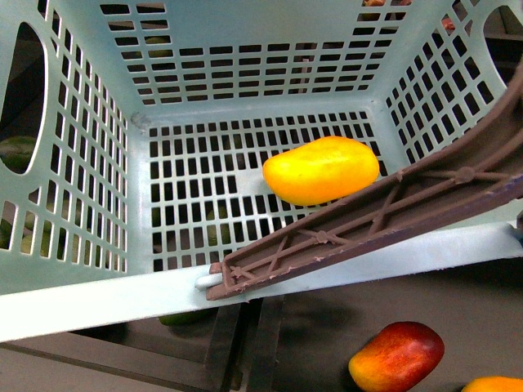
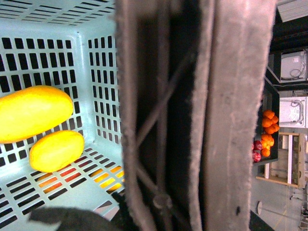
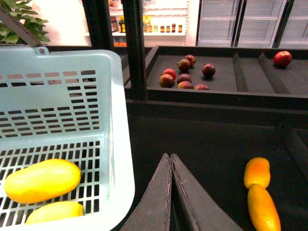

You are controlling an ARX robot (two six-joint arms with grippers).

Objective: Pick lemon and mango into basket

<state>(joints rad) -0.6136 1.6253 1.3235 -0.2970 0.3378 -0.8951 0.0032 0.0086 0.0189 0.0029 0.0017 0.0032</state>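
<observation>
Now mango [image 1: 321, 170] and lemon [image 2: 56, 150] inside basket [image 1: 82, 302].

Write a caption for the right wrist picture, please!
Mango and lemon lie in the basket; the right gripper is shut outside it.

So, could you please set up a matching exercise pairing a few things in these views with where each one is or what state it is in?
Things:
1. long yellow-orange mango
2. smaller oval yellow-orange lemon
3. red-and-yellow mango
4. right gripper

Places or states:
A. on the dark shelf outside the pale teal slotted plastic basket
B. shut, over the dark shelf beside the basket
C. on the basket floor, in plain sight of the front view
D. on the basket floor beside the larger fruit, seen only in the wrist views

Pairs: 1-C, 2-D, 3-A, 4-B
</observation>
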